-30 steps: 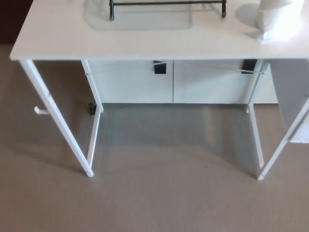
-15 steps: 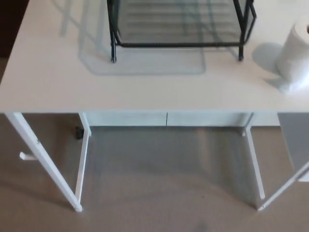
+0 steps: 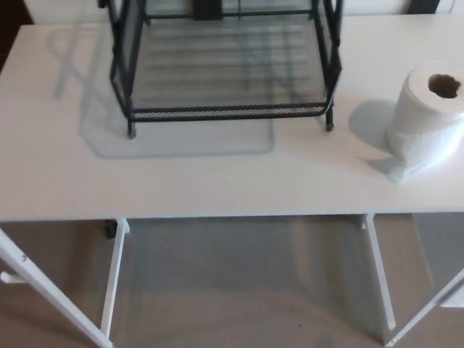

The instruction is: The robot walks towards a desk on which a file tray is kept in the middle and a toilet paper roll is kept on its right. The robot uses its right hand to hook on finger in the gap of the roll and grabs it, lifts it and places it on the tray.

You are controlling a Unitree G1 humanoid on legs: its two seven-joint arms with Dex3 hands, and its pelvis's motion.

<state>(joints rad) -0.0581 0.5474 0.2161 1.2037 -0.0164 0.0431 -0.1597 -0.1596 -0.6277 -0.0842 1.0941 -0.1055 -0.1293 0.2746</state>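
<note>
A black wire-mesh file tray stands on the middle of the white desk, its mesh floor bare. To its right, near the picture's right edge, a white toilet paper roll stands upright with its dark core hole facing up and a loose end hanging down its front. Neither of my hands shows in the head view.
The desk's front edge runs across the picture's lower half. Below it show white desk legs and grey-brown carpet. Bare desktop lies left of the tray and between tray and roll.
The whole picture has shifted: the camera has come closer and higher over the desk, so the tray and the roll now show almost whole. Nothing on the desk has moved.
</note>
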